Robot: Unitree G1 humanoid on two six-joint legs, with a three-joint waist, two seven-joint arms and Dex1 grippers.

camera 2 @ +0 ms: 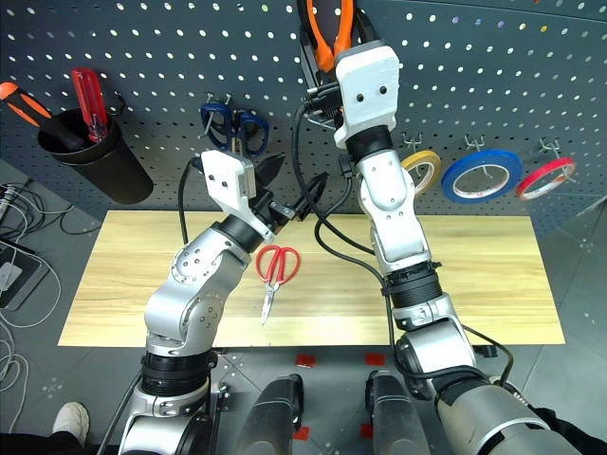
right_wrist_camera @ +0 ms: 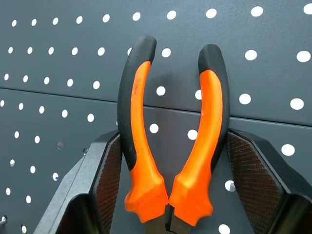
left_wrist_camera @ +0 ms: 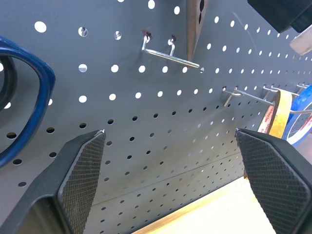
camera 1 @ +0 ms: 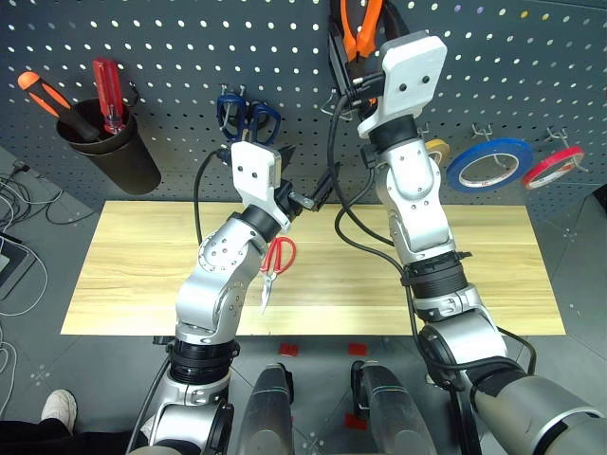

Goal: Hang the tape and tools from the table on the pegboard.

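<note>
My right gripper (right_wrist_camera: 170, 168) is shut on the orange-and-black pliers (right_wrist_camera: 168, 131). It holds them handles up in front of the upper pegboard (camera 1: 171, 38). Red-handled scissors (camera 2: 277, 265) lie on the wooden table (camera 2: 474, 275), below my left gripper (camera 2: 296, 185). That gripper hovers open and empty before the pegboard, facing a bare metal hook (left_wrist_camera: 168, 51). The yellow tape (camera 2: 422, 169) hangs on a hook beside the right arm.
Blue-handled scissors (camera 1: 248, 116) hang on the board left of my left gripper. A black cup (camera 1: 109, 147) with an orange and a red screwdriver hangs far left. A blue tape roll (camera 1: 488, 163) and a thin red roll (camera 1: 553, 166) hang to the right.
</note>
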